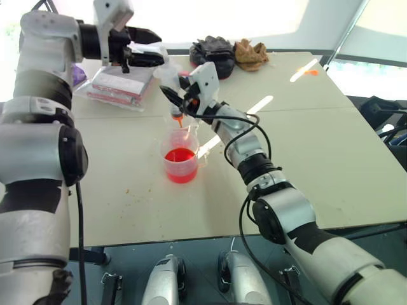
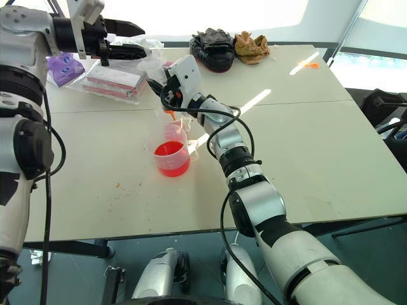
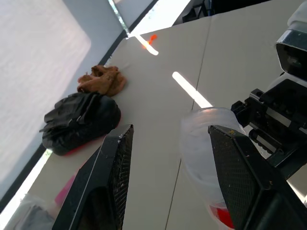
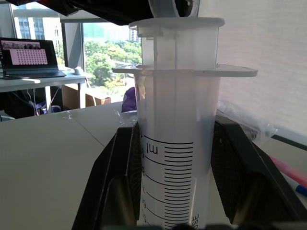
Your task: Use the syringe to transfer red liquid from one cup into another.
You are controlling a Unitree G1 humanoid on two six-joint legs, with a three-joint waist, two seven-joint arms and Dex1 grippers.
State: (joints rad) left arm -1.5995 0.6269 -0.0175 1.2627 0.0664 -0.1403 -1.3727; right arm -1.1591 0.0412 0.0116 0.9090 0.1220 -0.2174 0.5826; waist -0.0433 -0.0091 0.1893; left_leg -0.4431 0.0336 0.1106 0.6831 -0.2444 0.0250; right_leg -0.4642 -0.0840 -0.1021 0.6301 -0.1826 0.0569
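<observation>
Two cups: clear, touching on the desk [image 1: 127, 210], nearest of the lot.
Wider beaker [image 1: 180, 162]: red liquid [image 1: 180, 157] pools in its lower part.
Narrower cup [image 1: 191, 136]: just behind; contents unclear.
Syringe [image 1: 172, 95]: upright, orange tip right above the beaker, barrel clamped by right gripper [image 4: 175, 191] fingers.
Left gripper [image 3: 172, 182]: fingers spread apart, hovering over the plunger top.
Far desk: plastic-wrapped packet [image 1: 121, 86], black glove [image 1: 213, 51], brown cloth [image 1: 251, 54].

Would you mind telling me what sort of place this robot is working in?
Probably an office or lab: a pale work table by big windows, and a desk with an open laptop behind.
</observation>
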